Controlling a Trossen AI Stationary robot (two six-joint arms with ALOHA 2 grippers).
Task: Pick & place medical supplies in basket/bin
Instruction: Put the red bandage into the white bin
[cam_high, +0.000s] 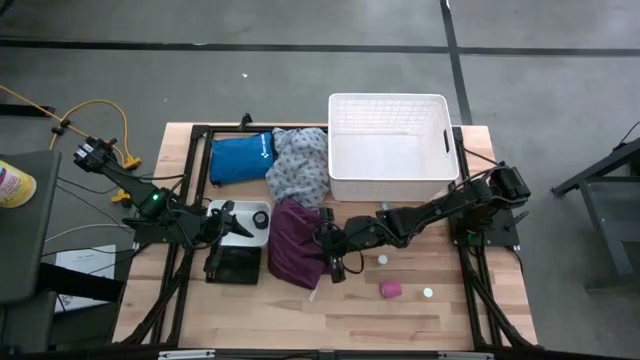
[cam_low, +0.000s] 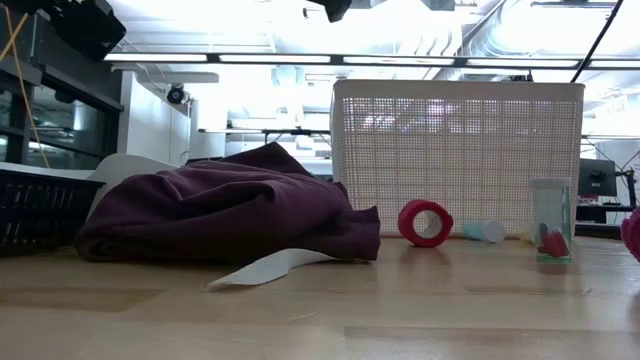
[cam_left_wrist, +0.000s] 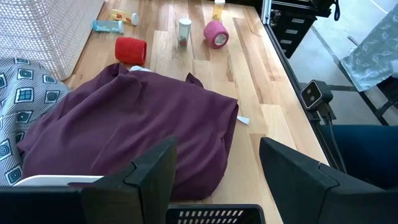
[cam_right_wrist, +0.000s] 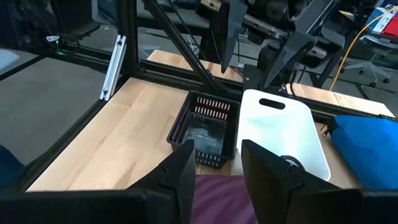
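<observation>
The maroon garment (cam_high: 295, 245) lies bunched on the table, its far edge against the grey-patterned garment (cam_high: 300, 165). My right gripper (cam_high: 330, 258) hangs open above the maroon garment's right edge (cam_right_wrist: 217, 196), without touching it. My left gripper (cam_high: 228, 222) is open over the small white tray (cam_high: 250, 230), pointing at the maroon garment (cam_left_wrist: 137, 130). On the table stand or lie a pink roll (cam_high: 390, 289), a red roll (cam_left_wrist: 130, 50), a vial (cam_low: 550, 220) and white round pieces (cam_high: 428, 293). The white lattice basket (cam_high: 388, 98) stands at the far edge.
A blue pouch (cam_high: 240, 158) lies left of the grey garment. The black mesh crate (cam_high: 232, 266) sits just near of the white tray. A white paper strip (cam_low: 265, 268) sticks out from under the maroon garment. Bare wood lies along the near edge.
</observation>
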